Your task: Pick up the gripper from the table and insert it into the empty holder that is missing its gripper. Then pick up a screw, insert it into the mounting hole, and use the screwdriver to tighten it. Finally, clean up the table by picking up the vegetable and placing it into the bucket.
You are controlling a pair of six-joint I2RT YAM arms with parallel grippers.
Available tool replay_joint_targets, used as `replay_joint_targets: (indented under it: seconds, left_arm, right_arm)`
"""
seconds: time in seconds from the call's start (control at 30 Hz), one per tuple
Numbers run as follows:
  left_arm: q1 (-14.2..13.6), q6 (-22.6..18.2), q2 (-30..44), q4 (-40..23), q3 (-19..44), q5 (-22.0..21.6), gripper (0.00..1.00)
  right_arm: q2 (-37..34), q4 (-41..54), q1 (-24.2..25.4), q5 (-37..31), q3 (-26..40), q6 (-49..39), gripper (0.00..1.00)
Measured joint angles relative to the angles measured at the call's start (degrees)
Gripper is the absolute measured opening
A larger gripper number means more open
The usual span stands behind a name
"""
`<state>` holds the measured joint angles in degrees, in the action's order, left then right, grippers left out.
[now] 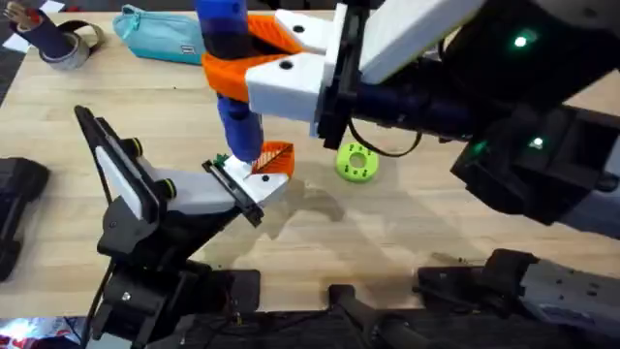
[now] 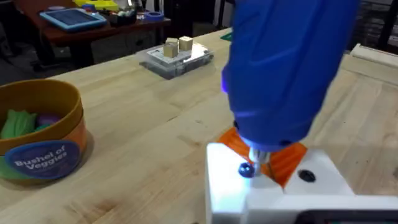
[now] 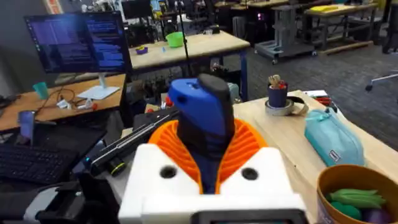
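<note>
My right gripper [image 1: 237, 60] [image 3: 205, 155] is shut on the blue screwdriver [image 1: 232, 97] [image 3: 202, 112] and holds it upright. The bit presses on a small screw [image 2: 247, 169] in the white holder at the end of my own left arm, the black-and-white jointed arm at the lower left. The small gripper with the orange lattice face [image 1: 274, 160] [image 2: 287, 160] sits mounted at the holder's tip. Off to one side stands the yellow-brown bucket [image 2: 50, 155] [image 3: 329, 186], with a green vegetable [image 2: 17, 121] [image 3: 357, 199] and a purple piece inside.
A green round piece with holes [image 1: 356, 163] lies on the table [image 1: 407, 223] just right of the holder's tip. A teal pouch [image 1: 160, 37] [image 3: 333, 137] and a tape roll [image 1: 68, 48] are at the back. A clear box with wooden blocks [image 2: 177, 56] sits farther off.
</note>
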<state>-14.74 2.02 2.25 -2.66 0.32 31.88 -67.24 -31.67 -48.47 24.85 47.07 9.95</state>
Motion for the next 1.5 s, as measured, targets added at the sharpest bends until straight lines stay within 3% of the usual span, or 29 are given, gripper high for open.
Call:
replay_joint_targets:
  seconds: [1.5]
  left_arm:
    - [0.0, 0.1, 0.0, 0.1, 0.0, 0.0, 0.012]
  right_arm:
    - [-1.0, -3.8, 0.3, 0.5, 0.0, 0.4, 0.082]
